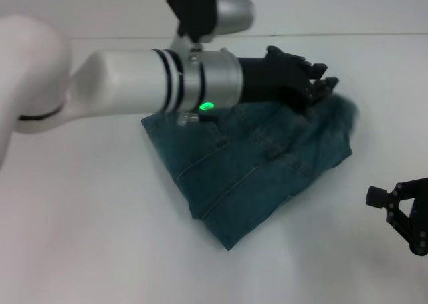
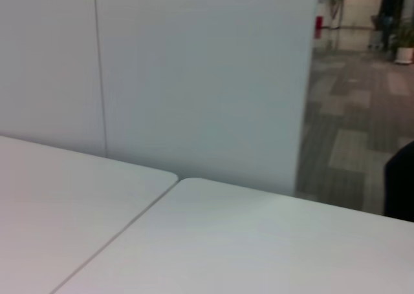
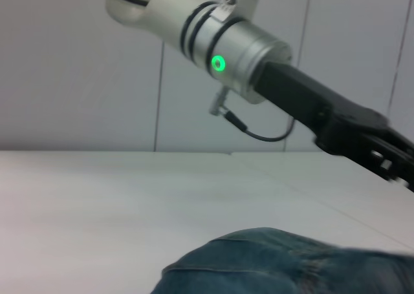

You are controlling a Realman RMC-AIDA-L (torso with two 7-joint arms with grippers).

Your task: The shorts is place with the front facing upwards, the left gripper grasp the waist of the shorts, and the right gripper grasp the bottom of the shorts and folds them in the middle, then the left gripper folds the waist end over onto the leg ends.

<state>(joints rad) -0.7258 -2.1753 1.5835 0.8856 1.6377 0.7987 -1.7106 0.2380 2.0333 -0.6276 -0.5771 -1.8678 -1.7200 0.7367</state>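
While the scene holds no container, these lines list what lies on the white worktop [image 1: 100,237].

Shorts: denim shorts [image 1: 257,167] lie folded near the middle of the worktop in the head view, one corner pointing toward the robot; the far right part is blurred.

Left pincer: the left pincer [image 1: 319,85] reaches across from the left and sits over the far right edge of the shorts. Its dark fingers [image 1: 313,69] merge with the blurred cloth, so whether they grip the denim or are loose cannot be told.

Right pincer: the right pincer [image 1: 386,198] rests low at the right edge of the head view, well apart from the shorts, its fingers closed and holding nothing; it is partly cut off by the frame.

Left wrist view: only bare worktop [image 2: 246,242], a seam between two tops, a wall panel [image 2: 194,74] and a carpeted floor [image 2: 356,132] show; the shorts are out of sight.

Right wrist view: the shorts [image 3: 291,265] fill the lower edge, cut off; the left arm [image 3: 239,52] with a green light [image 3: 218,63] crosses above.
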